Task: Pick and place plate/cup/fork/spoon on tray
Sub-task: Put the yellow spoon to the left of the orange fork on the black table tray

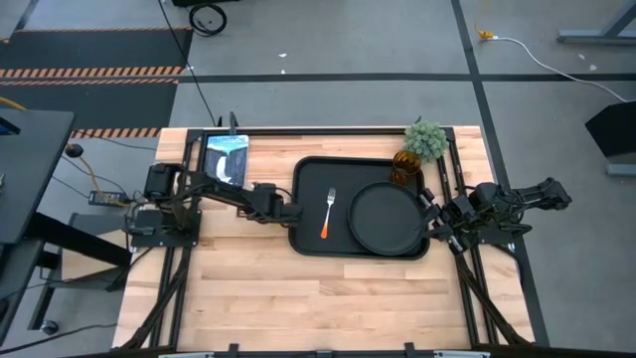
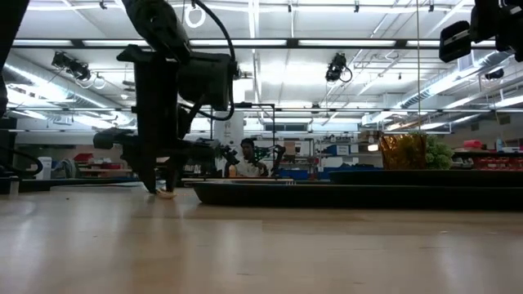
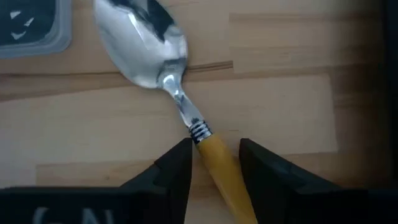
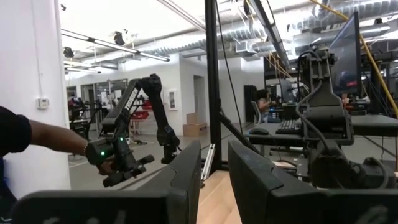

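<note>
The spoon [image 3: 163, 74], with a silver bowl and a yellow handle [image 3: 225, 180], lies flat on the wooden table just left of the tray [image 1: 308, 179]. My left gripper [image 3: 214, 165] points down over it. It is open, with one finger on each side of the handle next to the metal collar and a thin gap on both sides. In the high view the left gripper [image 1: 290, 212] hides the spoon. The fork [image 1: 328, 214] and the plate [image 1: 386, 217] lie on the tray, and the cup [image 1: 404, 167] stands at its far right corner. My right gripper [image 4: 214, 180] waits at the table's right edge, slightly open and with nothing in it.
A small green plant [image 1: 425, 139] stands behind the cup. A grey-rimmed flat case [image 1: 227, 157] lies at the far left, close to the spoon's bowl. Bare wood stretches along the near side of the table. A person's arm [image 4: 25, 137] shows in the room beyond.
</note>
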`<state>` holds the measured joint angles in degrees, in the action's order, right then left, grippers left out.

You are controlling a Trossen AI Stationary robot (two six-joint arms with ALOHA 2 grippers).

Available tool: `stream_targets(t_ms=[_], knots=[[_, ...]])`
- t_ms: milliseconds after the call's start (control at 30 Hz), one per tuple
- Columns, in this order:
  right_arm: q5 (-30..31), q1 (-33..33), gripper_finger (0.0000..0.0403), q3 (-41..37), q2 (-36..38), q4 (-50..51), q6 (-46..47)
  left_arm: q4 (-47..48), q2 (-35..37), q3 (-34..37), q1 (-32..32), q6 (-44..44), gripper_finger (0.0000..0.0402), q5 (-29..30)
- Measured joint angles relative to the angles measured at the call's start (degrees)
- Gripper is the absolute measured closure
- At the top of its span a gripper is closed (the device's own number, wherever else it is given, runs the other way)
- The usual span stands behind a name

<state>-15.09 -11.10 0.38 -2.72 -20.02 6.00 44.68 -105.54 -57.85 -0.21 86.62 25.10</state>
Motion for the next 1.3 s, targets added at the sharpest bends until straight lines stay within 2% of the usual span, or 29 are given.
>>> stream_targets(t_ms=[167,400,633,900,1033,1300], knots=[[-0.1,0.0,0.0315,0.0,0.0,0.0,-0.1,0.1,0.3,0.0,0.0,-4.3,0.0285,-1.7],[-0.1,0.0,0.0315,0.0,0.0,0.0,-0.2,2.6,0.3,-0.1,-0.4,-5.4,0.0347,-3.2],[0.0,0.0,0.0315,0.0,0.0,0.0,-0.2,10.4,-0.1,-3.2,-1.6,-5.5,0.0349,-1.5],[0.0,0.0,0.0315,0.0,0.0,-0.6,-0.2,10.5,0.0,-10.9,-3.1,-5.4,0.0340,4.0],[0.0,0.0,0.0315,0.0,0.0,-0.9,-0.2,7.4,0.0,-14.0,-3.5,-5.5,0.0345,7.0],[0.0,0.0,0.0315,0.0,0.0,-0.9,-0.2,-9.7,-1.7,-14.6,-3.6,-10.1,0.0343,7.5]])
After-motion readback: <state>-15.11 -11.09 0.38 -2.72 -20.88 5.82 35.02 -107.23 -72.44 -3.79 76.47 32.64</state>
